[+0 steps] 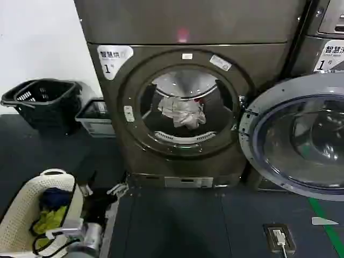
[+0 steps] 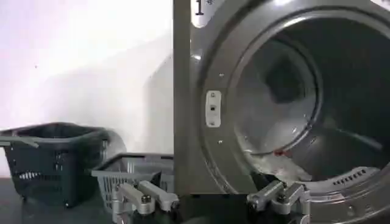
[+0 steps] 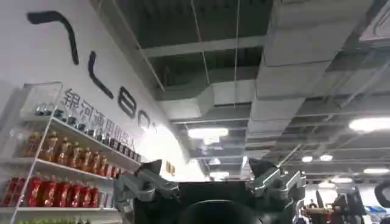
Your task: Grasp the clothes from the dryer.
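The clothes [image 1: 183,112] are lying bunched at the centre of the dryer [image 1: 185,107] drum, its door swung aside toward three o'clock for access. The left tool [image 2: 210,201] is facing the porthole, spread wide; the right tool [image 3: 210,185], also wide, is pointing ceilingward, waiting.

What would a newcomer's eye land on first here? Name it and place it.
The dryer fills the middle of the head view, its door swung wide to the right. The clothes lie bunched in the drum. At lower left, a cream basket holds yellow-green and dark blue garments.
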Available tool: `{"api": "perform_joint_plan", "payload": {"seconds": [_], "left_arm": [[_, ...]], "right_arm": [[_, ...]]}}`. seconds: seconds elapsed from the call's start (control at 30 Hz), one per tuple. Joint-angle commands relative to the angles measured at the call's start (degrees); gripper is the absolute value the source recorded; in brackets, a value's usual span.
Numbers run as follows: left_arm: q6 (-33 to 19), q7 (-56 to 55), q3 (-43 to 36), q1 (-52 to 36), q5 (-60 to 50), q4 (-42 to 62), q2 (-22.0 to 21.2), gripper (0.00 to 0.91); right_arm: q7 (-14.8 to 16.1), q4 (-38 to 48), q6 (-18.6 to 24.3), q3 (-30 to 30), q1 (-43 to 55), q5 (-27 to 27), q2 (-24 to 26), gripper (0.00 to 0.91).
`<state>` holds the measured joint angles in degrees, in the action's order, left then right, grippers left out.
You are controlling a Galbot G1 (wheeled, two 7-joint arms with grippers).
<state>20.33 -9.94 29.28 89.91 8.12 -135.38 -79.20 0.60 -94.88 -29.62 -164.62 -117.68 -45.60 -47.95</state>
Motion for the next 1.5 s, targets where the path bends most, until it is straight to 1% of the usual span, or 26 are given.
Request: {"api": "perform_joint_plan", "payload": {"seconds": [0.03,0.33,0.5,1.27,1.37,1.43,1.47,1.5], "left_arm": [[-0.19,0.10,0.25,0.16,-0.83,-0.39,0.04,0.907],[-0.12,0.50,0.51,0.61,-0.92,-1.71,-0.35,0.907],[0.04,0.73,1.40,0.15,-0.28,-1.92,0.70,0.907],[0.68,2.42,1.67,-0.89,1.19,-1.81,1.23,0.907],[0.38,2.58,1.45,-1.18,1.00,-1.51,0.98,0.907],[-0.87,2.50,1.44,-1.62,-0.43,-1.00,0.82,0.907],[-1.21,2.47,1.49,-1.84,-0.95,-0.83,0.77,0.907],[-1.46,2.45,1.54,-2.02,-1.26,-0.66,0.75,0.907]], "right_arm": [[0.13,0.00,1.58,0.42,0.26,-0.85,-0.08,0.907],[-0.31,0.19,1.72,0.08,0.02,-1.51,0.19,0.907],[-0.27,0.05,1.80,0.09,0.27,-1.50,0.23,0.907],[0.03,-0.38,2.11,0.09,0.67,-1.52,-0.16,0.907],[-0.44,-0.51,3.12,0.61,0.94,-1.61,-0.19,0.907],[-1.16,-0.56,4.20,0.50,0.86,-3.58,-0.26,0.907],[-1.09,-0.48,4.64,0.36,0.78,-3.74,-0.30,0.907],[-1.04,-0.39,6.00,0.40,0.71,-3.86,-0.44,0.907]]}}
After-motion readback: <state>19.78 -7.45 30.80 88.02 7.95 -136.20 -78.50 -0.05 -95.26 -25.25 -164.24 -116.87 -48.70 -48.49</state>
